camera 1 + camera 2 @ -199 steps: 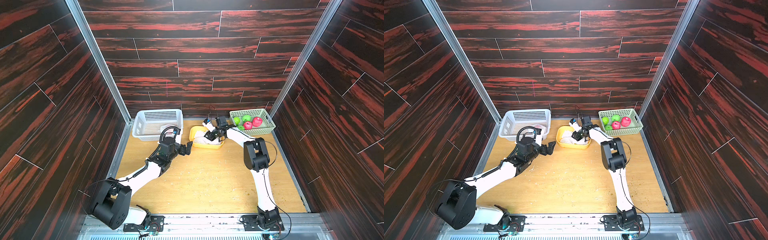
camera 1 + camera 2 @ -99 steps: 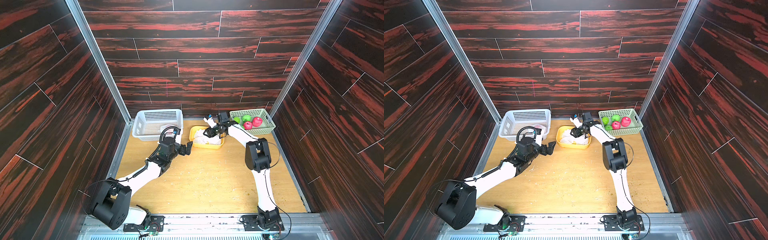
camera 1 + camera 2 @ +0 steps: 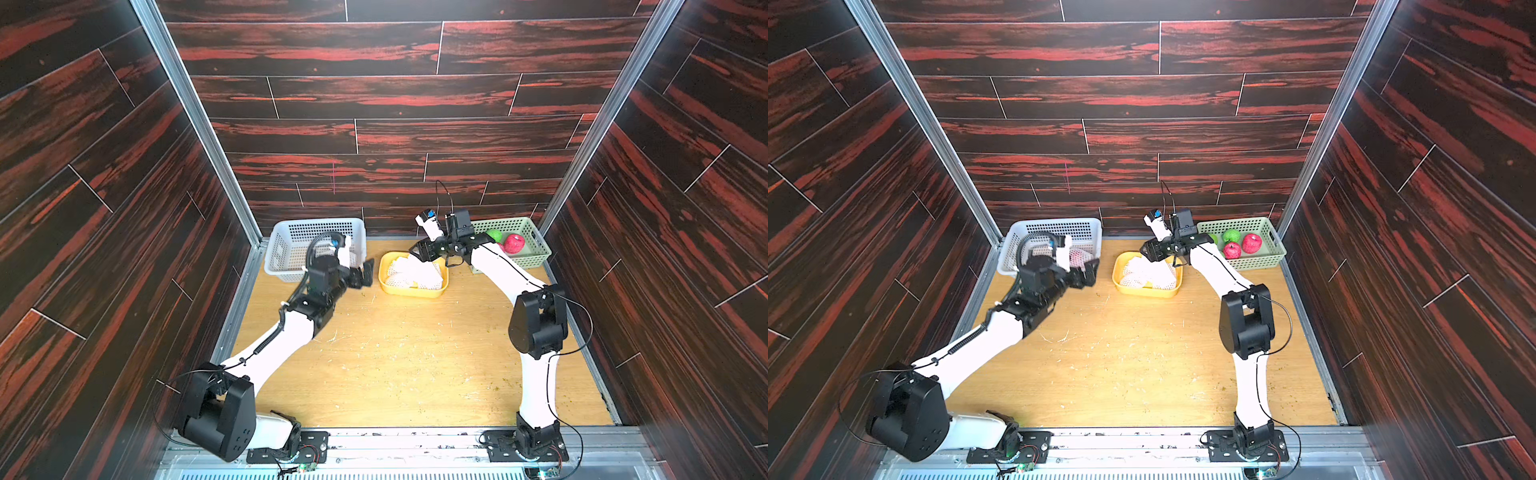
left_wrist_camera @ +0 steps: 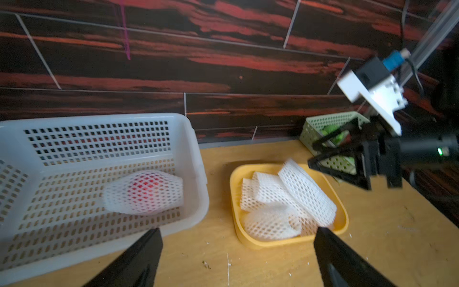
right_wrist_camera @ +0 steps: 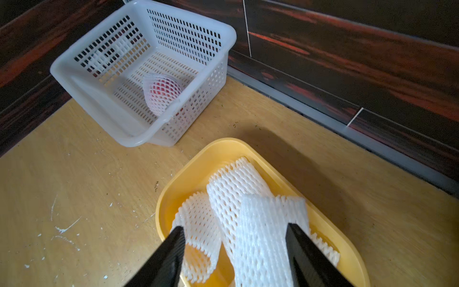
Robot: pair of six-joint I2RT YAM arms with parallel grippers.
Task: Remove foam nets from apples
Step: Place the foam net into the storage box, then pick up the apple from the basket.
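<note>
Well, the big wooden counter [image 3: 395, 365] holds everything. At its far left corner sits the white basket [image 3: 320, 232], the biggest box on it. At the far right corner sits the green basket [image 3: 1258, 262], which is a bit smaller. Between the two, near the back wall, is the yellow tray [image 3: 411, 293], which is smaller again.

The left hand [image 3: 365, 272] hangs high over the counter, just beside the white basket, between it and the tray. Its two black fingers [image 4: 139, 261] are spread wide apart and nothing is between them. The right hand [image 3: 419, 251] hangs over the far side of the tray. Its fingers [image 5: 169, 256] are apart too. A flat net [image 5: 263, 223] lies in the tray below the gap, but the fingers do not squeeze it.

Bare apples [image 3: 1251, 243] lie in the green basket, some red and some green, all shiny. One red apple [image 4: 144, 191] lies on the bottom of the white basket, on the side nearest the tray, and a foam net [image 4: 173, 196] is wrapped all round it. The empty foam nets [image 4: 293, 196] lie in a heap in the yellow tray, one on top of another, and I cannot tell how many there are
</note>
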